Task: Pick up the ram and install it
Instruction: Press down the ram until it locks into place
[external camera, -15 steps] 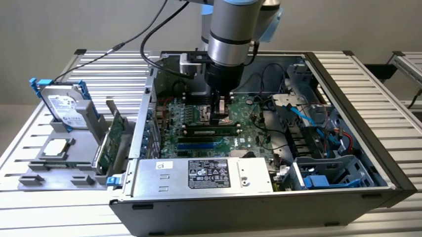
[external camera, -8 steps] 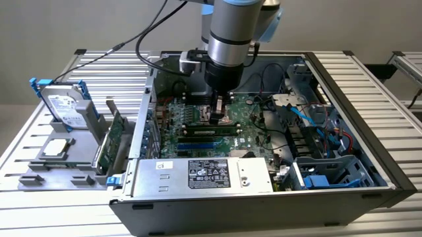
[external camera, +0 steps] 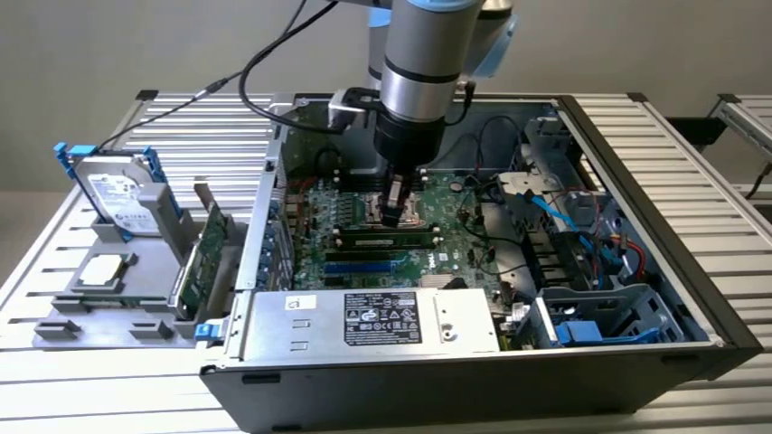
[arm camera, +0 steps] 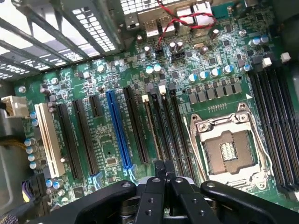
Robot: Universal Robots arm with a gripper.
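- The gripper (external camera: 395,215) hangs low inside the open computer case (external camera: 675,271), its fingers pinched together with nothing between them; from the wrist view the fingertips (arm camera: 164,169) sit right over the near end of the memory slots.
- The ram (external camera: 389,240) looks to me already down in a slot on the motherboard (external camera: 362,262), lying flat and level just below the gripper in the exterior view. In the wrist view the stick (arm camera: 153,135) is a thin edge in one of the black slots beside the CPU socket (arm camera: 229,151), though from that angle I can't swear it is fully seated.
- If one end sits proud, a press at the middle could rock the stick and leave a latch unclipped.
- Push too hard or off-centre and the board flexes; the closed fingers could also slip off the narrow top edge and skid into the neighbouring slots.
- The bare CPU socket lies just beside those slots, so a sideways slip there would risk its contacts.
- The red wires (arm camera: 177,21) and the blue cables (external camera: 567,217) stand well apart from the gripper, but the arm's own black cable (external camera: 259,68) hangs near the case wall and might snag on a lift.
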